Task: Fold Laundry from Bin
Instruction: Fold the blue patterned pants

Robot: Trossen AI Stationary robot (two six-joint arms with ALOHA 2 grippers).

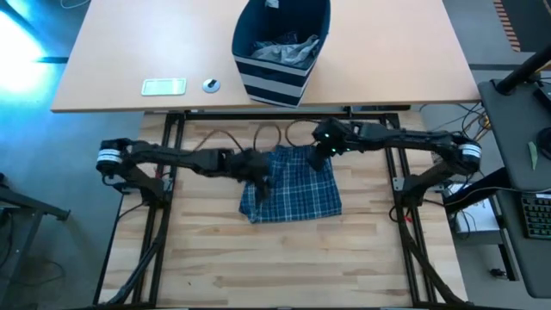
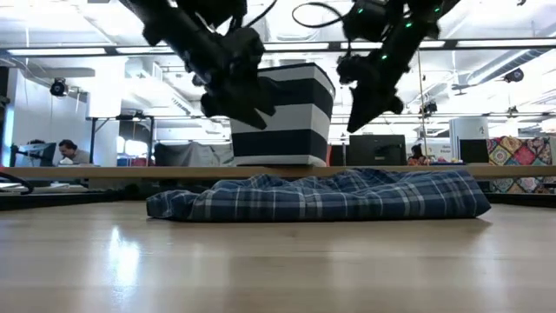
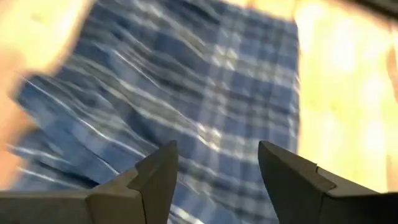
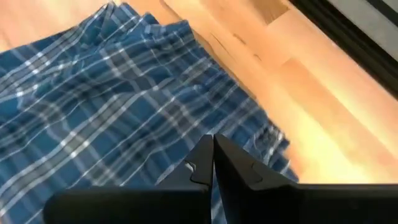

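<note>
High view: one blue-and-white plaid cloth garment (image 1: 291, 194) lies flattish on the pale wood bench (image 1: 284, 258), grey laundry (image 1: 282, 50) left in the striped navy fabric bin (image 1: 277, 52), so early; low view: fold state unclear; wrist views: left gripper (image 3: 217, 168) jaws part open, empty, right gripper (image 4: 212, 163) jaws shut, empty.

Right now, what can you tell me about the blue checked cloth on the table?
The plaid cloth is soft blue fabric with white and dark lines. It lies crumpled but fairly flat on the pale wooden table, in front of the striped bin. Both grippers hang just above it, not holding it.
</note>
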